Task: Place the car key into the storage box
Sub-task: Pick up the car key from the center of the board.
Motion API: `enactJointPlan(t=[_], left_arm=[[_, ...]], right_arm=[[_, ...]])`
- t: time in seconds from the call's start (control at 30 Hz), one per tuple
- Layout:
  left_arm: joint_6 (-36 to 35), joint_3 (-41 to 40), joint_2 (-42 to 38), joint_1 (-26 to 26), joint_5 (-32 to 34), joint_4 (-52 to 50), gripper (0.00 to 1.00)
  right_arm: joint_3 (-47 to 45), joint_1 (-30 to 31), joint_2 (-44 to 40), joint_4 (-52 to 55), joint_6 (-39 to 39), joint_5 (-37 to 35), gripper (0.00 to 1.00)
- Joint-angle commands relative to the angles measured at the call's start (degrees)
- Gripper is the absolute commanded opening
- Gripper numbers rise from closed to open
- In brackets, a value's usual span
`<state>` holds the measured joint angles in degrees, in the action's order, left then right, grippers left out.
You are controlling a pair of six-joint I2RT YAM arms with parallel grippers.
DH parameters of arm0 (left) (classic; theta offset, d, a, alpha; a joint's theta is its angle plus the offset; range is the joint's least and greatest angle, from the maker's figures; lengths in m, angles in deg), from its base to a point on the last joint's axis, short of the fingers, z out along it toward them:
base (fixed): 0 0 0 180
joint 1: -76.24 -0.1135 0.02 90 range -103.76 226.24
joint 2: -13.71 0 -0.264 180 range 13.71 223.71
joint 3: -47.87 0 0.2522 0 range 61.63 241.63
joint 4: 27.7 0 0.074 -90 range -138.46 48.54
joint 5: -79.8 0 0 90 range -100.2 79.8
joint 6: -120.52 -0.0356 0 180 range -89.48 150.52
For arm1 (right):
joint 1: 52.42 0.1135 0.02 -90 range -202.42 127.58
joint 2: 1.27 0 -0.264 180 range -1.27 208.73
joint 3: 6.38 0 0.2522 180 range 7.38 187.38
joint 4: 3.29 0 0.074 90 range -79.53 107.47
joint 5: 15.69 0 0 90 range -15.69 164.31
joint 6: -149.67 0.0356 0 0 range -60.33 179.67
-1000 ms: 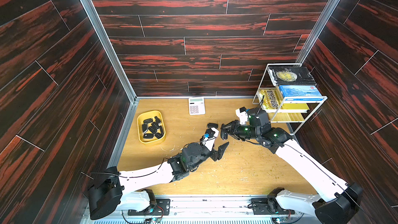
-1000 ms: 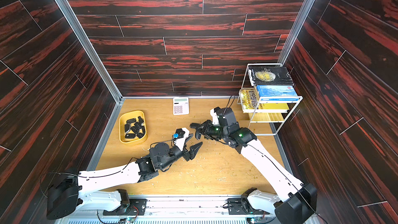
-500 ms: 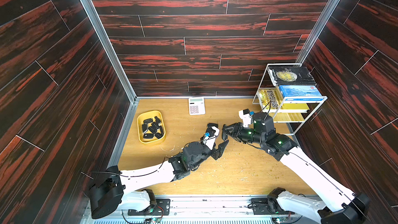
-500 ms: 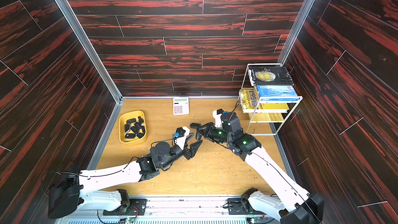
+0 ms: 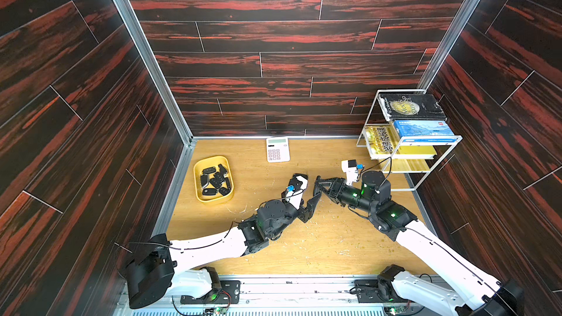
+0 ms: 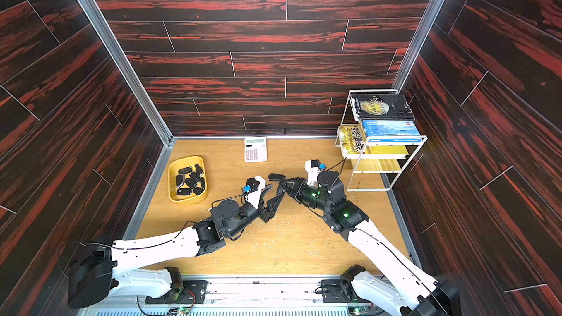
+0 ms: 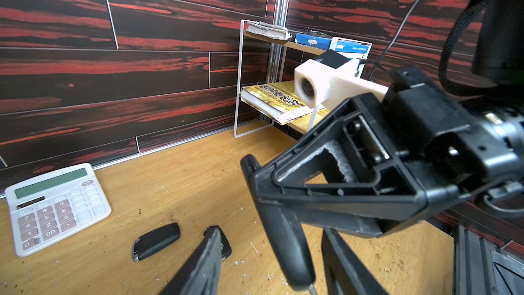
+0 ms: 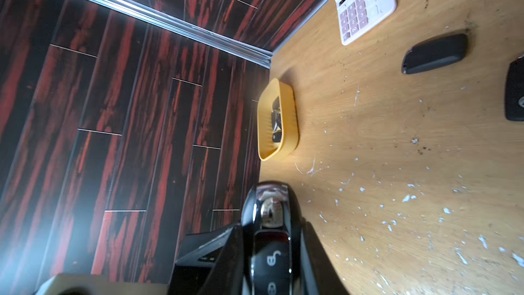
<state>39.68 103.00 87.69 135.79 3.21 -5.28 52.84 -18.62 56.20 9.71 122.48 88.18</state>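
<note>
One key in play: the car key (image 8: 270, 239), glossy black with a lock symbol on its face, is pinched in the jaws of the right gripper (image 5: 318, 184), raised off the surface (image 5: 304, 253) near its middle.
Grip: the right jaws are clamped tight on the key's body, leaving a good length sticking out, seemingly so that a second gripper can take it.
Left gripper: the left gripper (image 6: 271, 195) stands tip to tip with the right one. Its jaws are about half open, with one finger on each side of the protruding key. As far as the left wrist view shows, neither finger touches it yet.
Reading: a mid-air handover looks to be in hand; the left jaws must pinch before the right ones let go, or the key drops.
Storage box: the storage box (image 5: 213, 158), a yellow tray, lies well apart by the left wall, on the left arm's side, which is the likely reason for the pass.
Inside it: several black keys (image 5: 215, 181).
Loose below: one loose key (image 7: 156, 241) and a second key (image 7: 225, 246), half hidden behind a left finger.
Backdrop: the calculator (image 5: 277, 149) lies by the back wall, and the book rack (image 7: 238, 80) stands in the right corner; neither is involved.
</note>
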Motion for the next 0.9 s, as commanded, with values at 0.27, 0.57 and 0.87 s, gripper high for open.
enactJointPlan(t=[0.27, 0.57, 0.87], left_arm=[[0.22, 0.21, 0.71, 0.22, 1.56, 3.06, 0.47], [1.47, 0.38, 1.28, 0.22, -0.20, 3.74, 0.50], [1.25, -0.06, 1.25, 0.24, 0.64, 3.98, 0.46]], right_arm=[[-4.86, 0.38, -1.60, -13.30, 6.18, -0.27, 0.11], [-7.79, 0.39, -0.43, -20.48, 9.74, 0.10, 0.10], [-10.09, 0.39, 0.97, -26.89, 12.99, 1.32, 0.10]])
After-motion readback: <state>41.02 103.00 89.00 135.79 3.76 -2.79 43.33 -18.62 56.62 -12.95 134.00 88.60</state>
